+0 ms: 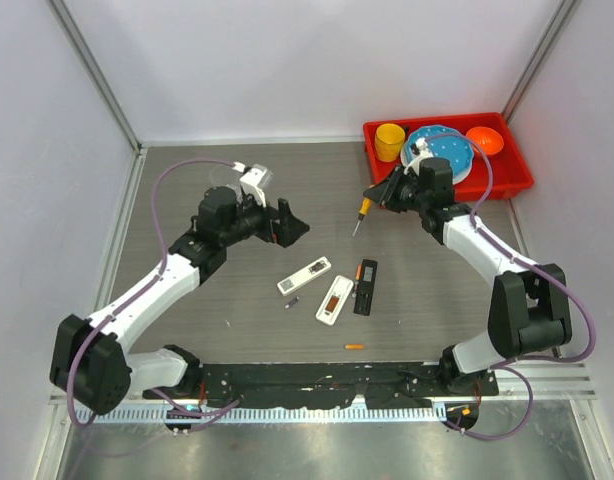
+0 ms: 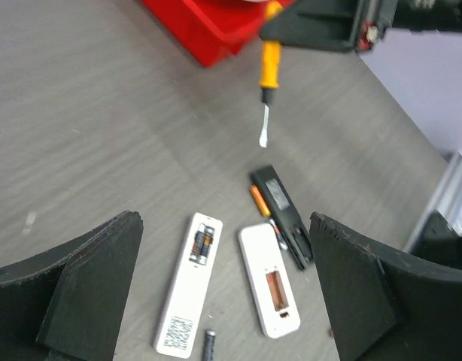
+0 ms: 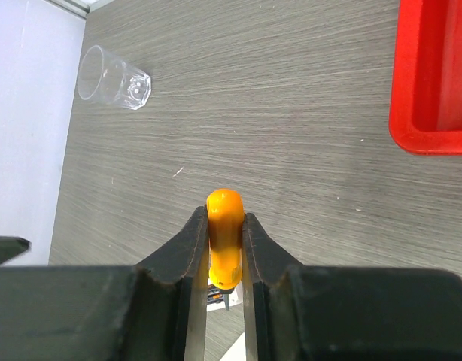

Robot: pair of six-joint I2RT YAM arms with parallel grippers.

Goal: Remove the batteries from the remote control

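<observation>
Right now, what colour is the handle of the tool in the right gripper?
Orange. The screwdriver handle shows best in the right wrist view.

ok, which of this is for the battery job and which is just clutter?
Job: white remote, batteries inside; second white remote; black remote; loose grey battery; loose orange battery; screwdriver in right gripper.
Lying about: red tray, yellow cup, blue plate, orange bowl, clear glass.

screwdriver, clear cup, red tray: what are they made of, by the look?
screwdriver: glossy orange handle, likely plastic; grey shaft with a bright tip, looks metal.
clear cup: see-through, faceted base; glass or hard plastic, cannot tell.
red tray: smooth, evenly red, rounded rim; probably moulded plastic.
</observation>
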